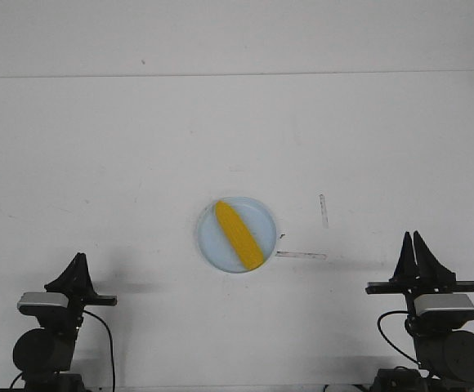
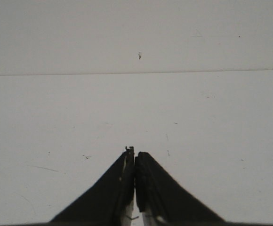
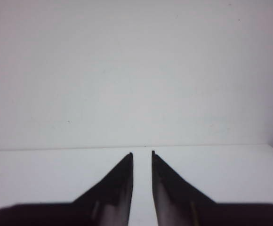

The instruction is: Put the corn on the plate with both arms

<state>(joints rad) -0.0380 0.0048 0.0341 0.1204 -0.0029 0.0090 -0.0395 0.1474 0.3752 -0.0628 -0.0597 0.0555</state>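
Corn on the plate, both arms parked at the near edge of the counter.

The corn point(image 1: 239, 236) lies diagonally inside the plate point(image 1: 209, 241), its tapered end toward the far left, and the plate sits near the middle of the white counter point(image 1: 122, 147), somewhat toward the near edge. The left gripper point(image 1: 79, 260) stands at the near left corner with its jaws pressed together, holding nothing. The right gripper point(image 1: 413, 238) stands at the near right corner, its jaws a narrow gap apart and empty. Both are well apart from the plate.
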